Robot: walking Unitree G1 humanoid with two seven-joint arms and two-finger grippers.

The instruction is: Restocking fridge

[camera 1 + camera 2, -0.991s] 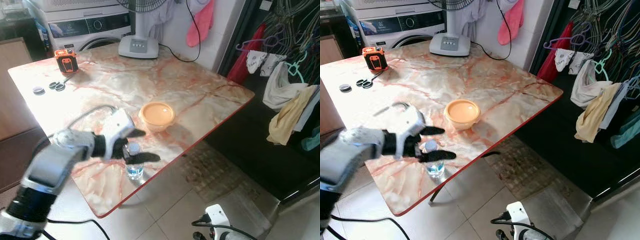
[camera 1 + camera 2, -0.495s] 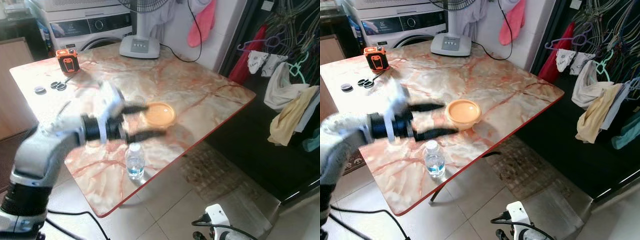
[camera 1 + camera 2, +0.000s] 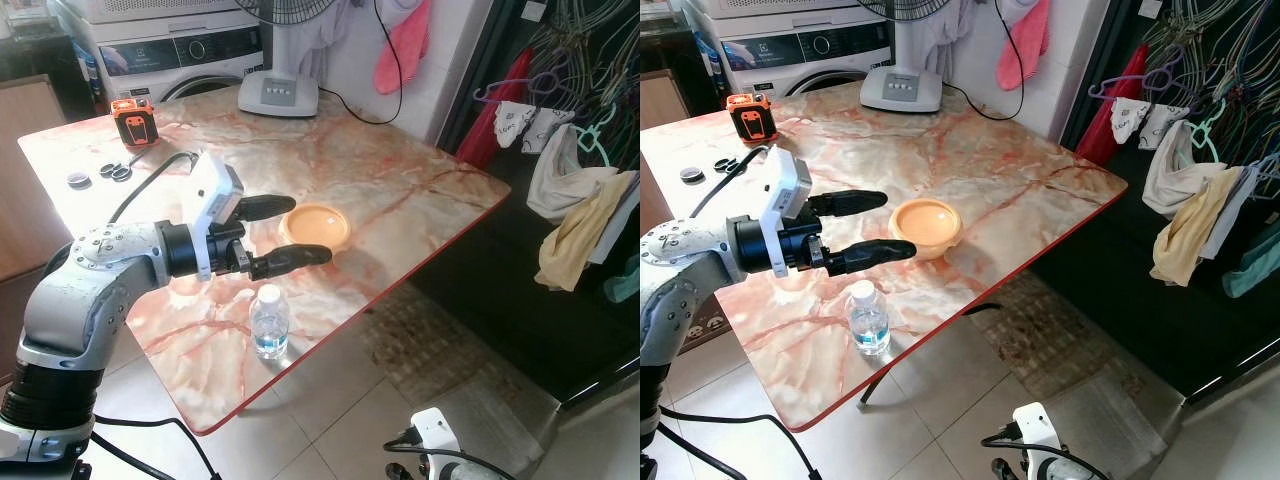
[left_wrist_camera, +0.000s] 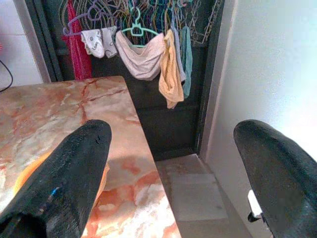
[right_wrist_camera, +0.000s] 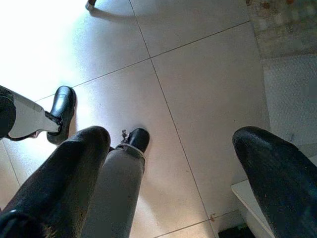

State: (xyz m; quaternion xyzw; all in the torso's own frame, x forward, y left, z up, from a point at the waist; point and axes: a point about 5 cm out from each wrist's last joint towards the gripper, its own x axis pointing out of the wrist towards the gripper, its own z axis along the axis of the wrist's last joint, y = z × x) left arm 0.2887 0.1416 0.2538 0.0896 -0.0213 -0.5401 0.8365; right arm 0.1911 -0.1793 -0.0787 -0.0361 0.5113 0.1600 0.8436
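Left gripper: jaws spread wide, holding nothing, raised above the marble table, fingertips short of the orange bowl. Water bottle: upright, capped, near the table's front edge, below and apart from the gripper. Advice — if the bowl is next, descend level and straddle its rim before closing. Change: a second ago the fingers bracketed the bottle's cap; they have since lifted almost straight up, bottle left standing. Right gripper: hangs idle over floor tiles, fingers apart.
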